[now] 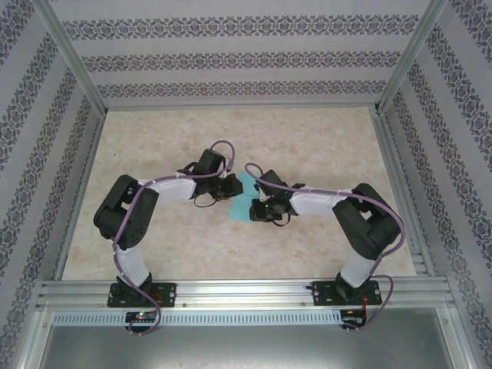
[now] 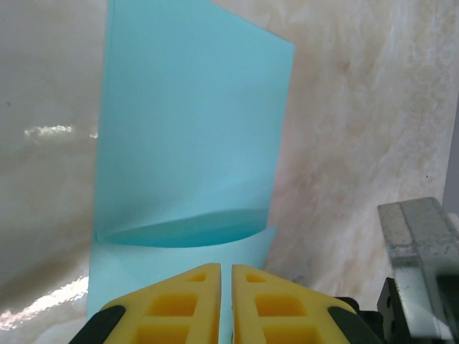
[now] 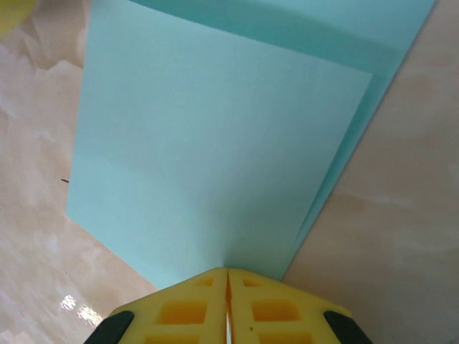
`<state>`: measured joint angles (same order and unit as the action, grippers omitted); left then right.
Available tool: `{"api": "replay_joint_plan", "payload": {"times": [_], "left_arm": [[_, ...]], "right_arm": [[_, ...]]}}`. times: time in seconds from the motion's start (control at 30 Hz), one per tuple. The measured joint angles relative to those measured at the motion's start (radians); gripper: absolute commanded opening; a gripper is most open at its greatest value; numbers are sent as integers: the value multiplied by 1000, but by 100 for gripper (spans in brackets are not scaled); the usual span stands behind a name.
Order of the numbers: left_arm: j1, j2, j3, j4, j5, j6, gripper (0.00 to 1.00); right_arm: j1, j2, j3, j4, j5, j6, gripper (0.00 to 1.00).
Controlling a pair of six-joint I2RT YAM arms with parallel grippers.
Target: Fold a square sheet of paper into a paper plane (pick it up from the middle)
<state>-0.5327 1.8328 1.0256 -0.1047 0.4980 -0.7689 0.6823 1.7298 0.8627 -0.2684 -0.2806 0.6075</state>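
Both arms reach in toward the middle of the counter (image 1: pixel 307 146), and their tips meet over the turquoise paper (image 1: pixel 241 207), which sits between them, about midway between the left and right sides. The left end effector (image 2: pixel 224 276) has its yellow fingers drawn nearly together, with only a sliver of turquoise showing in the gap, but it is not yet pinching the paper's near edge. From its wrist view the paper is folded over on itself, the upper flap bowing up off the lower layer along a curved crease. The right end effector (image 3: pixel 227 276) is closed tight on the paper at the opposite side. From there I see two layers lying flat, the lower one peeking out as a thin strip along the right edge.
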Motion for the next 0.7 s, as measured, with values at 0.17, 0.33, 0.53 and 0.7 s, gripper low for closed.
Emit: {"api": "replay_joint_plan", "payload": {"times": [0.17,0.33,0.53,0.7], "left_arm": [[-11,38,0,5,9,-1,13],[-12,72,1,-1,-18,1,12],[-16,80,18,-34,-63,9,12],[-19,82,23,-43,-73,11,12]], "right_arm": [[-4,-1,-3,3,-9,0,9],[-5,-7,-8,4,-9,-2,10],[-9,-14,-8,-1,-10,-10,10],[-16,-36,-8,-48,-9,-18,10]]}}
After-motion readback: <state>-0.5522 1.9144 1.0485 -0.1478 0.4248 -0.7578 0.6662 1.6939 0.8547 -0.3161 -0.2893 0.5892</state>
